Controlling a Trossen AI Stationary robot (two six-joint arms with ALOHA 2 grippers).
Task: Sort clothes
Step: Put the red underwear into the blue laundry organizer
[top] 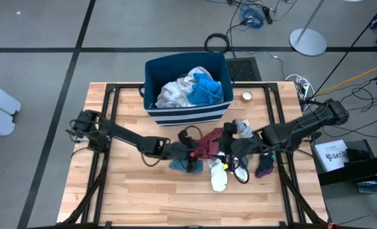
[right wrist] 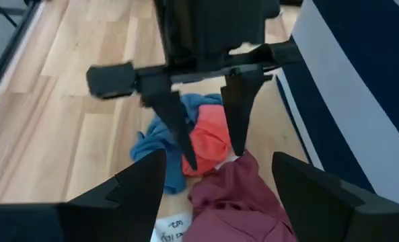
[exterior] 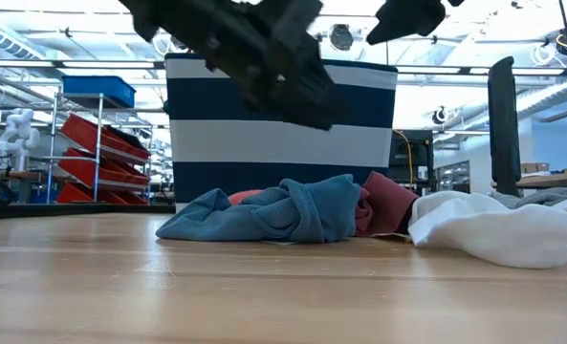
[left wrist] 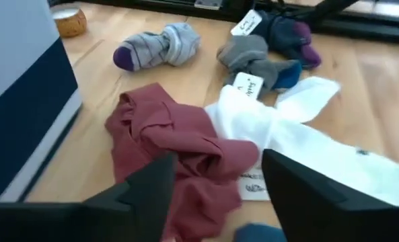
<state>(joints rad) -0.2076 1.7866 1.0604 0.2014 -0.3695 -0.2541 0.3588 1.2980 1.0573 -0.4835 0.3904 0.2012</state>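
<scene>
Two grippers hover over crumpled maroon cloth point(left wrist: 179, 148) on the table point(top: 143, 191). Left gripper point(right wrist: 209, 144), fingers spread, should descend squarely; right gripper point(top: 229, 147), fingers apart, waits.

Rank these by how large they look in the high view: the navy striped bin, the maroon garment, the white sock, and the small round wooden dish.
1. Navy striped bin
2. Maroon garment
3. White sock, somewhat smaller than the maroon garment, which the arms partly cover, so these two are close
4. Small round wooden dish

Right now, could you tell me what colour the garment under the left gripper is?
Maroon, clearest in the left wrist view.
</scene>
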